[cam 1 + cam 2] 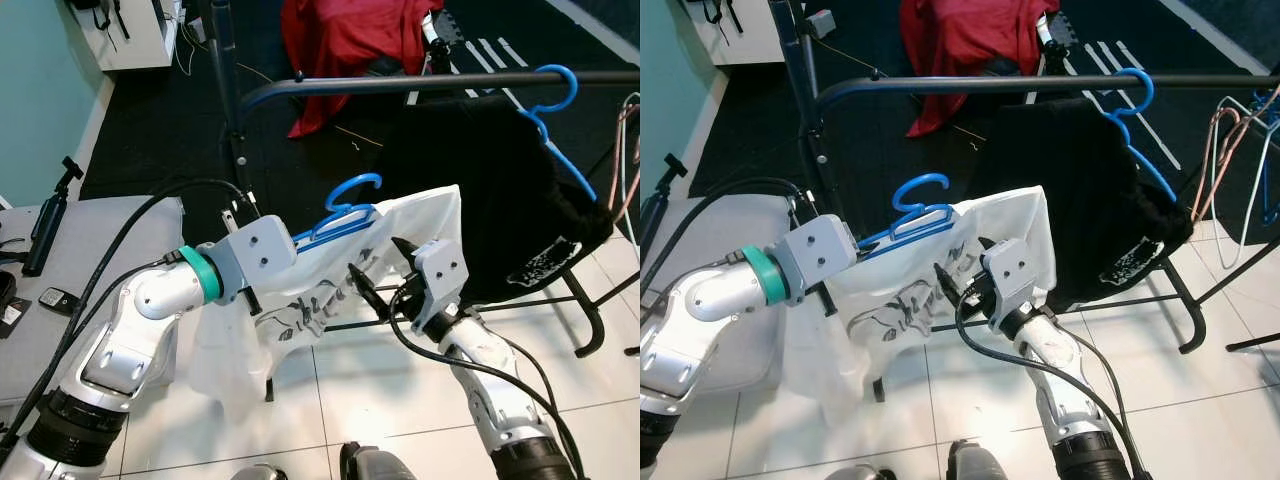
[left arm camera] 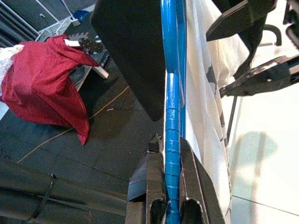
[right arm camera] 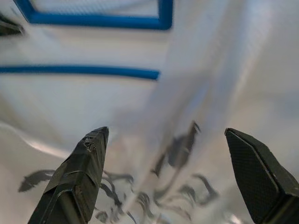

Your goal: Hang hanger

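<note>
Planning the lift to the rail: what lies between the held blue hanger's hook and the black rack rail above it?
Nothing: in the left eye view the stretch from the blue plastic hanger up to the black metal rail is bare, with dark floor behind.

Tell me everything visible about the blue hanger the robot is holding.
The blue hanger looks like glossy plastic, with a curved hook on top and thin parallel bars below. A white shirt with a black print hangs on it. The left gripper is shut on one end of its bar. It is held tilted, hook upward, below the dark rail and not yet on it. The right gripper is open, facing the shirt just below the hanger.
</note>
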{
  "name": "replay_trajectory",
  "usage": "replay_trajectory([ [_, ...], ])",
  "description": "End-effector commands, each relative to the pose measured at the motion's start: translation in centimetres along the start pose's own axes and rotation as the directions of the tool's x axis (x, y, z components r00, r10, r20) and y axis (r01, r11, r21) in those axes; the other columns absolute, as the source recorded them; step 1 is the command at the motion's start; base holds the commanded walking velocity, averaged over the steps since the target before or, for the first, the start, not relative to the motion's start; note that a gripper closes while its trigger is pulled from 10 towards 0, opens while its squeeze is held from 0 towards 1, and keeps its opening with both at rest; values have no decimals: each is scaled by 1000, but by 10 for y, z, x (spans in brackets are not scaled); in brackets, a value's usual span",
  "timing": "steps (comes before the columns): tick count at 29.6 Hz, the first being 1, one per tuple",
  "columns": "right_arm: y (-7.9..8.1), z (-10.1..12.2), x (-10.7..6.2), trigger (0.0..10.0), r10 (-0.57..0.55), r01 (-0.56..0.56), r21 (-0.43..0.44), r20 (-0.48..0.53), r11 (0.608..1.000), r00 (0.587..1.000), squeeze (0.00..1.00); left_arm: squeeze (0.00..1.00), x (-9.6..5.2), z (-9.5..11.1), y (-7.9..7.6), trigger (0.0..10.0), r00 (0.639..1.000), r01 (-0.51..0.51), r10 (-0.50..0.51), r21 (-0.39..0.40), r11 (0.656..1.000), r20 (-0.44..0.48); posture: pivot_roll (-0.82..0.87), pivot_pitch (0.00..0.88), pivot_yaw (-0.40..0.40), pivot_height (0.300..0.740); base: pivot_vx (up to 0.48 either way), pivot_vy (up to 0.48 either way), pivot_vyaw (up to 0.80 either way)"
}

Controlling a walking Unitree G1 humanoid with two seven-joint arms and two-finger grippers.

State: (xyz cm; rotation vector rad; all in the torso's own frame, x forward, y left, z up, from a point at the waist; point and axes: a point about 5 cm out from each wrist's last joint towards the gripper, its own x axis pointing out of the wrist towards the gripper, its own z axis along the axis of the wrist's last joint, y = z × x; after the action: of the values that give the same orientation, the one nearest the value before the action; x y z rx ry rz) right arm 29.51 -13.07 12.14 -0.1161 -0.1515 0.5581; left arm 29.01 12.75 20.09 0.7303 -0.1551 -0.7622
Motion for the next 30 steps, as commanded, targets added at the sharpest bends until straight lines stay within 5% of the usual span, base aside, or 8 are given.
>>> replay_trajectory([
  [1,4,-3,1,10000,18,-18,31,-7,999,1000,1000,0,-1,8,2,10000,999,-3,2,6,1000,35,-63,71,47,740,0,0,0],
  [5,8,-3,4,10000,39,-38,56,-13,998,999,1000,0,-1,9,2,10000,999,-2,2,5,1000,35,-63,71,47,740,0,0,0],
  [6,8,-6,5,10000,31,-29,57,-30,998,999,643,0,-1,9,2,10000,999,-2,2,4,1000,35,-61,71,47,740,0,0,0],
  [7,4,-11,6,10000,-7,9,37,-61,999,998,0,0,-1,10,2,10000,999,-2,2,4,1000,37,-60,70,47,740,0,0,0],
  [16,-22,-16,14,10000,-209,207,-26,-83,978,974,0,0,-2,13,3,10000,999,2,-2,0,1000,46,-53,66,49,740,0,0,0],
  [18,-33,-9,18,0,-269,268,-39,-44,963,962,0,0,-2,13,3,10000,999,3,-3,0,1000,46,-50,63,50,740,0,0,0],
  [30,-44,1,12,0,-312,313,-62,35,948,950,0,0,1,7,2,10000,1000,-5,5,1,1000,20,-61,63,49,740,0,0,0],
])
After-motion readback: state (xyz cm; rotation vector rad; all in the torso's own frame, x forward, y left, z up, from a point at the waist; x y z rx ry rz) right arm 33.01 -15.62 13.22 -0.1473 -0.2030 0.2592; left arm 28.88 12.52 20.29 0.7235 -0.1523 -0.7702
